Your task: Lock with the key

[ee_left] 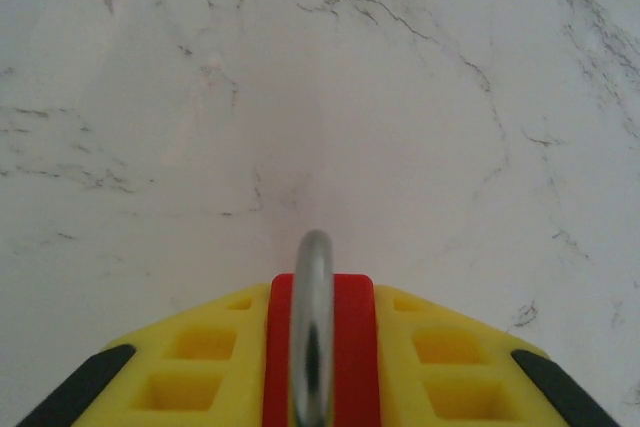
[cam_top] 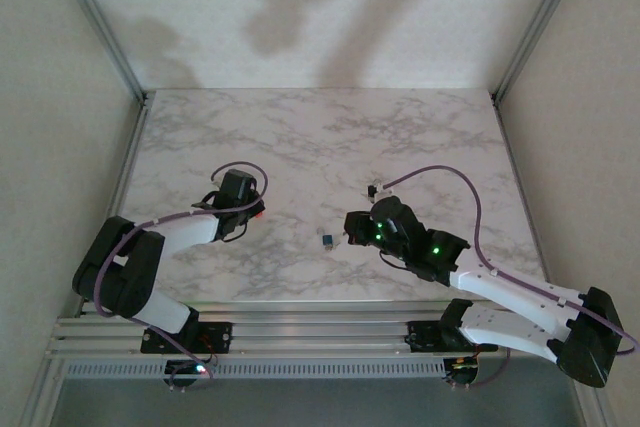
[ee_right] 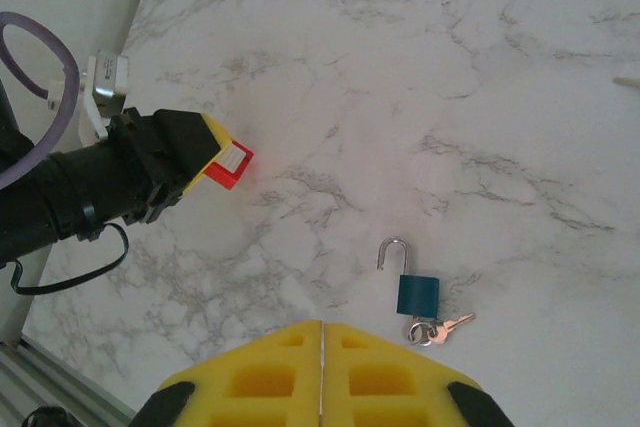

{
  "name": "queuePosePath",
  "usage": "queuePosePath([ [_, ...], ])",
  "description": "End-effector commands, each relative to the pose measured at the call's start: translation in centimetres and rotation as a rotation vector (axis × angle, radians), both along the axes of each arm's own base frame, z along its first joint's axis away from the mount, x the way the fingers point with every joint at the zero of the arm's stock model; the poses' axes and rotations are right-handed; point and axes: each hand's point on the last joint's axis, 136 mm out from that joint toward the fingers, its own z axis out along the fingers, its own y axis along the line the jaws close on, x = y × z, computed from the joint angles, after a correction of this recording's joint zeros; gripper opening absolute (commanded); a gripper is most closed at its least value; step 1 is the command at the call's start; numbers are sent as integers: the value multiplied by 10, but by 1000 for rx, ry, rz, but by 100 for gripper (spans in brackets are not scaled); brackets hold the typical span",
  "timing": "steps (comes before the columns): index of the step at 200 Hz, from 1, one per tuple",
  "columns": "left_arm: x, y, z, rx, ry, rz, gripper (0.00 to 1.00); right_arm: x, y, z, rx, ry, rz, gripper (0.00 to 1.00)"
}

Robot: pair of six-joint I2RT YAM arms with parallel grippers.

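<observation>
Blue, small, the padlock (cam_top: pixel 327 240) lies on the marble desk (cam_top: pixel 300 137) mid-width, near its near edge; from the left wrist, the left fingers (ee_left: pixel 200 357) clamp a red padlock (ee_left: pixel 350 347); from the right wrist, the right fingers (ee_right: pixel 260 377) are closed on something thin, the blue one's shackle (ee_right: pixel 393 252) open, key (ee_right: pixel 452 325) at its base; hard, slick, probably light; pinch the flat body.

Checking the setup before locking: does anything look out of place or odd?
One thing: the blue padlock lies flat on the table with its shackle apparently sprung open and the keys at its base. The left gripper clamps a red padlock, apart from it. Nothing looks spilled or damaged.
</observation>
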Motion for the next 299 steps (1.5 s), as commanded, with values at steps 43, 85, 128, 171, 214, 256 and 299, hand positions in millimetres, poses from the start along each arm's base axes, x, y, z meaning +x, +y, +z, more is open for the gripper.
queuePosePath([
  [43, 3, 6, 0, 29, 4, 4, 17, -4, 6, -4, 11, 14, 19, 0],
  [85, 3, 9, 2, 40, 2, 14, 18, -5, 6, -6, 6, 15, 20, 0],
  [128, 2, 10, 0, 14, 3, 23, 23, -7, 4, -6, 6, 15, 22, 0],
  [171, 2, 13, 1, -9, 0, 32, 32, -8, 2, -6, 6, 13, 15, 0],
  [214, 0, 17, 1, -20, 0, 40, 33, -8, 1, -7, 7, 15, 16, 0],
  [256, -2, 21, -1, -29, -1, 49, 34, -10, 1, -8, 6, 18, 20, 0],
  [299, -5, 26, -6, -29, 4, 54, 39, -10, 1, -9, 6, 19, 23, 0],
])
